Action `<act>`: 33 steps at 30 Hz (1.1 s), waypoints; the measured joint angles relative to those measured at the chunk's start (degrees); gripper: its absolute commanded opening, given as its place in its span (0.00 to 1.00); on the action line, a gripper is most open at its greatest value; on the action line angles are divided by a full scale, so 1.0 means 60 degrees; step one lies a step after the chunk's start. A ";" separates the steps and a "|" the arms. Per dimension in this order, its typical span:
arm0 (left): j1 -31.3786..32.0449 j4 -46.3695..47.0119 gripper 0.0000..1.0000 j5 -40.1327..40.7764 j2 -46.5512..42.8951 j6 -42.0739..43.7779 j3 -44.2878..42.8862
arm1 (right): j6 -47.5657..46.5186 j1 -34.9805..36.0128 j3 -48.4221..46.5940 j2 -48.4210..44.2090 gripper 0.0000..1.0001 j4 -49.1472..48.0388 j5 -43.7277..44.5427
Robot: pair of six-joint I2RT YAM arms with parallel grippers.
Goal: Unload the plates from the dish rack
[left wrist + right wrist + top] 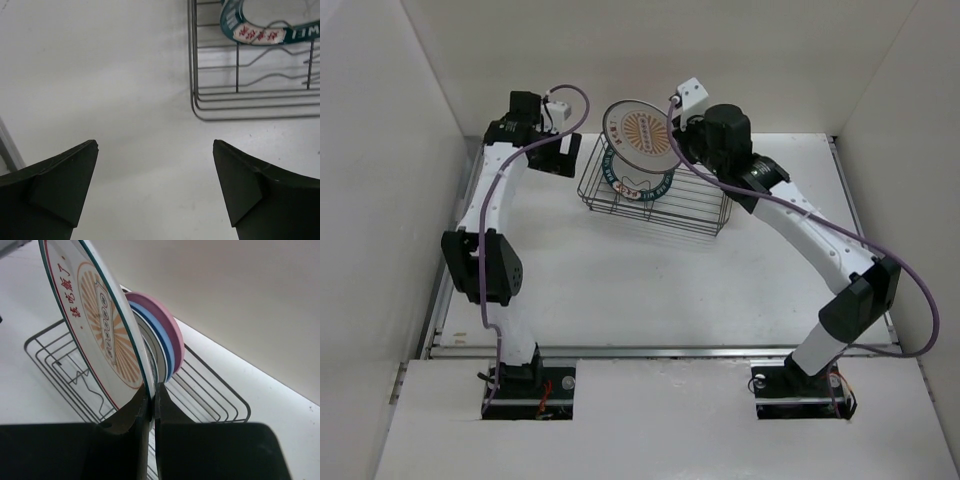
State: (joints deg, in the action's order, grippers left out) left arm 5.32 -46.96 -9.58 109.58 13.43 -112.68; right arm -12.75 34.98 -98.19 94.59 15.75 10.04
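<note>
One sunburst plate (pixel 95 325) is pinched at its rim by the right gripper (pixel 152 396), above the dish rack (pixel 692 208). A blue plate (pixel 167 354) and a pink plate (pixel 162 315) stand in the rack. The left gripper (pixel 155 150) is spread wide nearby.

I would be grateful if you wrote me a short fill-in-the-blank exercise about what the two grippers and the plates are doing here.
1. The right gripper pinches the sunburst plate, whose rays are coloured ____.
2. The left gripper is ____ and holds nothing, beside the dish rack.
3. The outermost racked plate, next to the blue plate, is coloured ____.

Missing words: orange; open; pink.
</note>
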 measured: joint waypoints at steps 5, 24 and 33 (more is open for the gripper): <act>-0.0229 -0.0226 1.00 -0.0219 -0.1701 0.0441 0.0987 | 0.0393 0.0062 0.0397 -0.0707 0.00 -0.0080 -0.0291; -0.0488 -0.0739 1.00 -0.0299 -0.1577 -0.0011 0.1464 | 0.3279 0.0630 0.4794 -0.1217 0.00 -0.0732 -0.4652; -0.0248 -0.0095 0.94 -0.0295 -0.0302 -0.0546 0.0474 | 0.4003 0.0725 0.3985 0.2171 0.00 -0.0375 -0.5515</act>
State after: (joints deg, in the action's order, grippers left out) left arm 3.84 -47.53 -11.35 107.77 10.15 -109.84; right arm 11.27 39.33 -74.28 107.61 13.50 -23.05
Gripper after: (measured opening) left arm 0.974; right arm 0.078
